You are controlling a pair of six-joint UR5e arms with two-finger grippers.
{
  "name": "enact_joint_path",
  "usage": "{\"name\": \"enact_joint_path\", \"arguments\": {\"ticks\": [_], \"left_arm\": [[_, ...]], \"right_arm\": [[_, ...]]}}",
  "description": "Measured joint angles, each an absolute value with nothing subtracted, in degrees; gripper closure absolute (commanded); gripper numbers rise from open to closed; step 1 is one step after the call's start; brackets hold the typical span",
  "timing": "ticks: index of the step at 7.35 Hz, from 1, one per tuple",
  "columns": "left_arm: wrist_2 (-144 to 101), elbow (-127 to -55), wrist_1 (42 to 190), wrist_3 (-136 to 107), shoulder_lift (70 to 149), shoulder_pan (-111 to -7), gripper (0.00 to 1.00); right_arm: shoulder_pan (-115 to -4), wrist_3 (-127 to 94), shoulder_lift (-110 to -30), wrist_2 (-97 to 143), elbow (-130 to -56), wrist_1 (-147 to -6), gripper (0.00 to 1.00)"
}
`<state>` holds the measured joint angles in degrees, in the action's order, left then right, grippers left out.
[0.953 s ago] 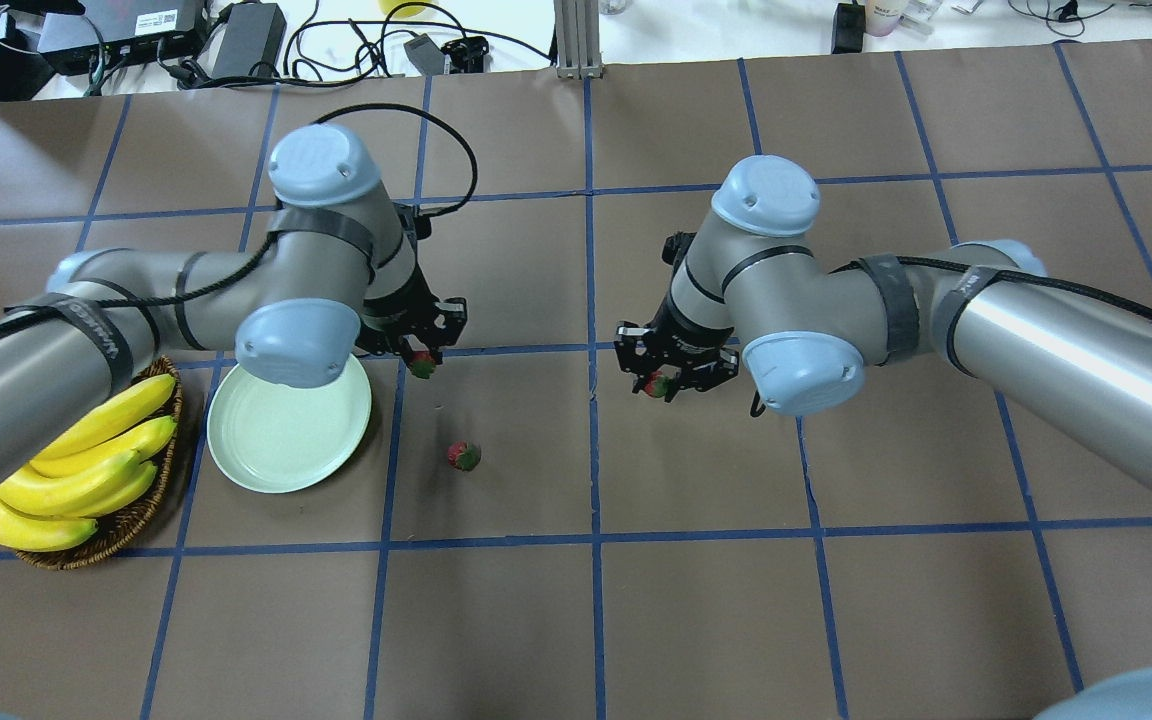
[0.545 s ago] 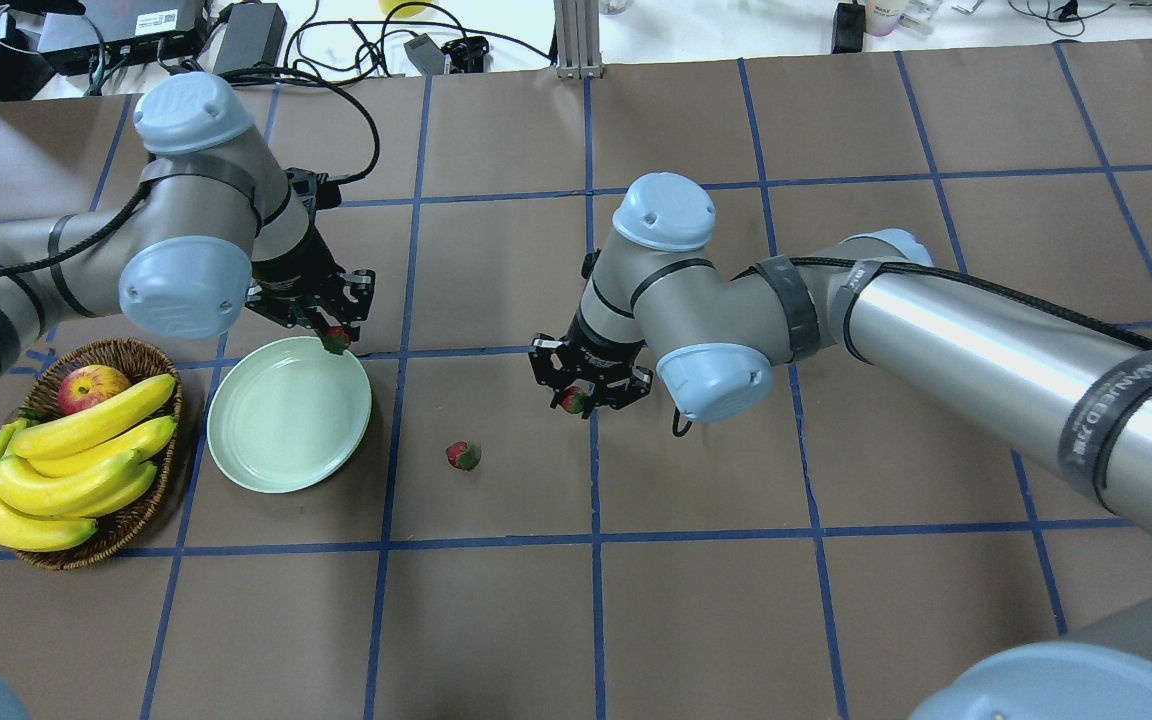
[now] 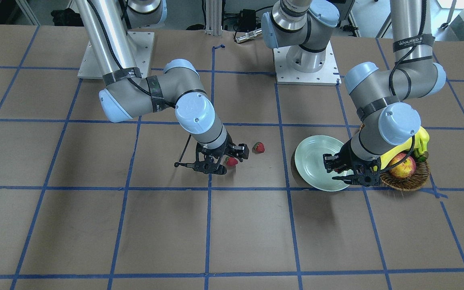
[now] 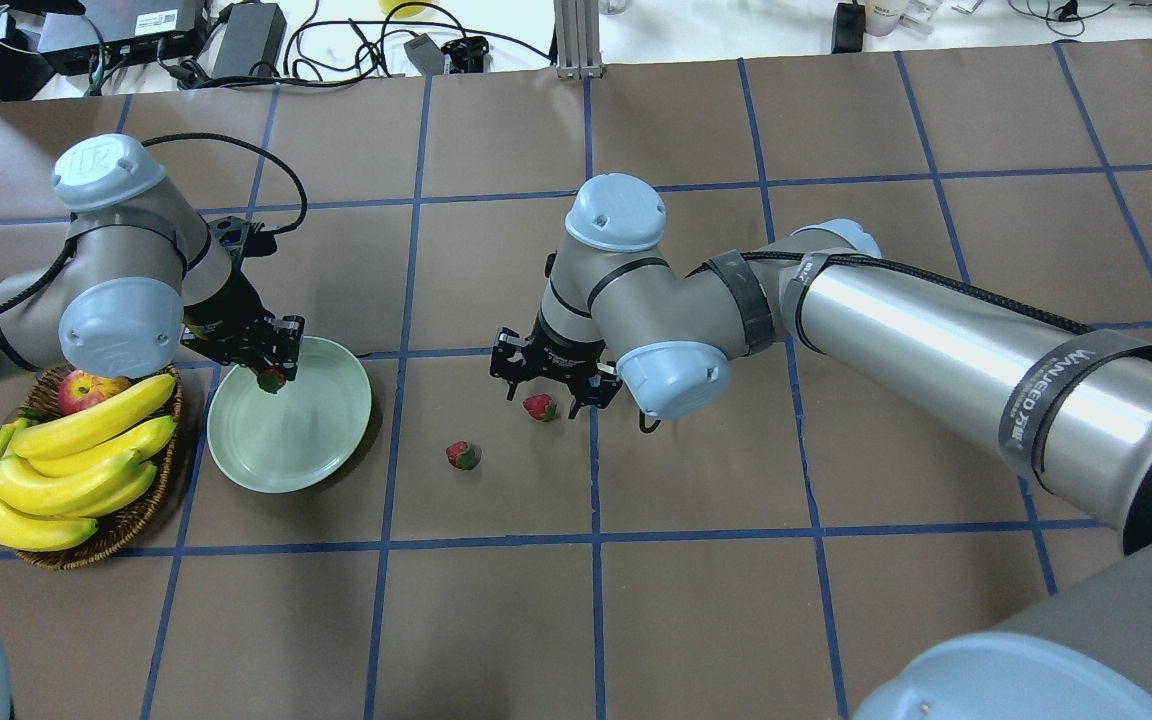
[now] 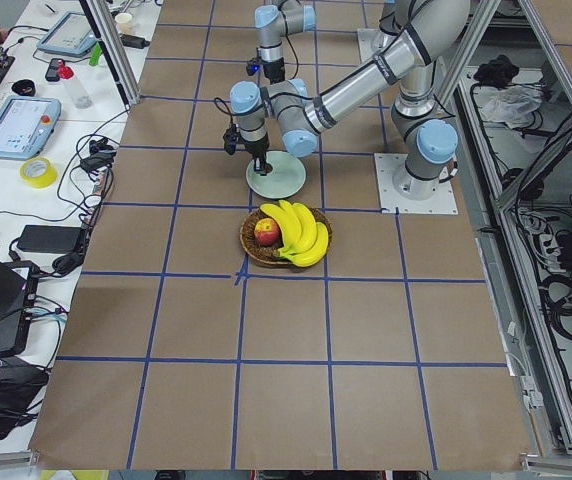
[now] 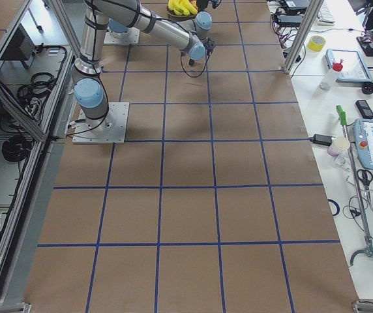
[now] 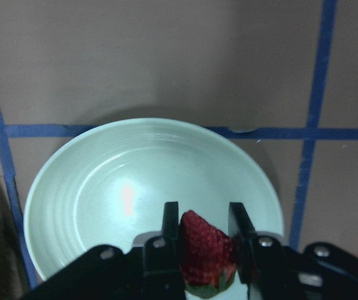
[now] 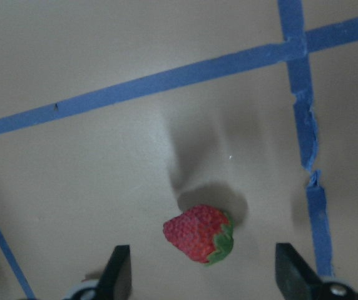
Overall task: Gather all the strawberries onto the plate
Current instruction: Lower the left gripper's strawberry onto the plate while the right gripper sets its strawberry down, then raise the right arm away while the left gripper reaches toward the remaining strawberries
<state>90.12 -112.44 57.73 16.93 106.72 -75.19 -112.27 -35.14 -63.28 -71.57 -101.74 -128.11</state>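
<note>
My left gripper [image 4: 272,372] is shut on a strawberry [image 7: 205,257] and holds it above the far rim of the pale mint plate [image 4: 308,442]. The wrist view shows the plate [image 7: 122,187] empty below it. My right gripper [image 4: 549,393] is open, its fingers wide apart over a second strawberry [image 4: 537,407], which lies on the brown paper [image 8: 199,233]. A third strawberry [image 4: 463,456] lies loose on the table between the plate and the right gripper; it also shows in the front view [image 3: 259,147].
A brown wicker basket [image 4: 126,525] with bananas [image 4: 76,460] and a red-yellow apple [image 4: 86,388] stands just left of the plate, close under the left arm. Blue tape lines grid the brown table cover. Cables and boxes lie along the far edge.
The left arm swung left, carrying its strawberry from beside the plate to over its rim. The right arm moved left, then opened; its strawberry now lies on the table.
</note>
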Motion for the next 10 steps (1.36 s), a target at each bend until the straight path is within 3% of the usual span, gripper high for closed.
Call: {"name": "enact_joint_path", "arguments": {"ticks": [2,4,7,10], "left_arm": [[90.4,-113.2,56.7,19.2,106.9,-75.0,0.02],[90.5,-113.0,58.0,18.3,105.9,-75.9,0.0],[90.3,-111.3,61.8,5.1,102.9,-85.6,0.0],[90.2,-112.1,62.0,-14.9,104.3,-97.3,0.03]], "right_arm": [[-111.3,-30.7,-67.4,-76.6,-100.2,-124.8,0.0],[-106.0,-24.4,-74.7,-80.2,-97.5,-113.6,0.0],[-96.9,-14.4,-85.6,-85.9,-93.7,-98.4,0.0],[-95.7,-11.8,-86.3,-89.7,-84.1,-85.3,0.0]]}}
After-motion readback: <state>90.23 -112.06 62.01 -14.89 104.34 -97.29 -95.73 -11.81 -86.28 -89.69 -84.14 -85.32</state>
